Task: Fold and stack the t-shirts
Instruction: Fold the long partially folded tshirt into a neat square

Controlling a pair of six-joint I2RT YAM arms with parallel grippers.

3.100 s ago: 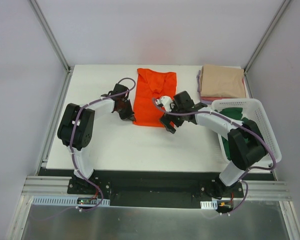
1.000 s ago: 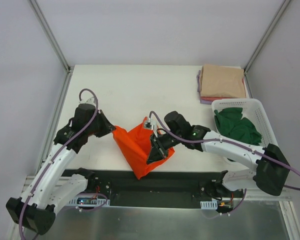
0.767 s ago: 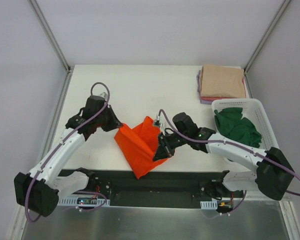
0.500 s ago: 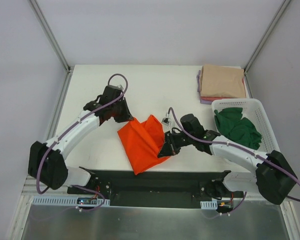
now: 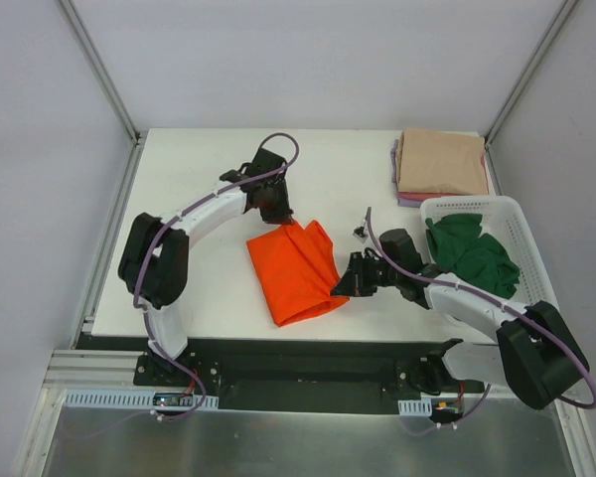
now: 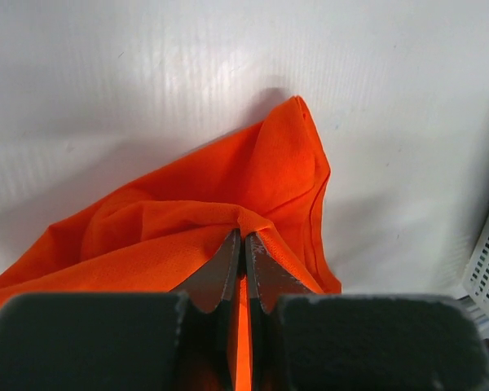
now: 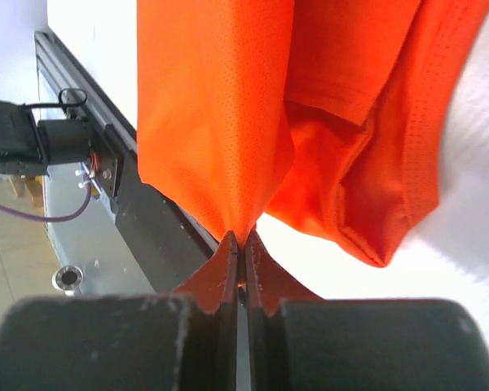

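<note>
A bright orange t-shirt (image 5: 292, 268) is held bunched in a rough rectangle at the middle of the white table (image 5: 209, 288). My left gripper (image 5: 281, 216) is shut on its far corner; the left wrist view shows the orange t-shirt (image 6: 187, 228) pinched at the left gripper (image 6: 244, 238). My right gripper (image 5: 342, 288) is shut on the near right corner, and in the right wrist view the orange t-shirt (image 7: 228, 106) hangs from the right gripper (image 7: 243, 238). Folded beige, pink and lilac t-shirts (image 5: 439, 164) are stacked at the back right. A dark green t-shirt (image 5: 472, 250) lies in the basket.
The white slatted plastic basket (image 5: 524, 248) stands at the right edge, close behind my right arm. A black rail (image 5: 308, 358) runs along the table's near edge. Grey walls and metal posts enclose the table.
Both grippers carried the orange t-shirt away from the near edge: the left one swung far and right, the right one moved right. The shirt went from lying flat to being held up by both grippers.
</note>
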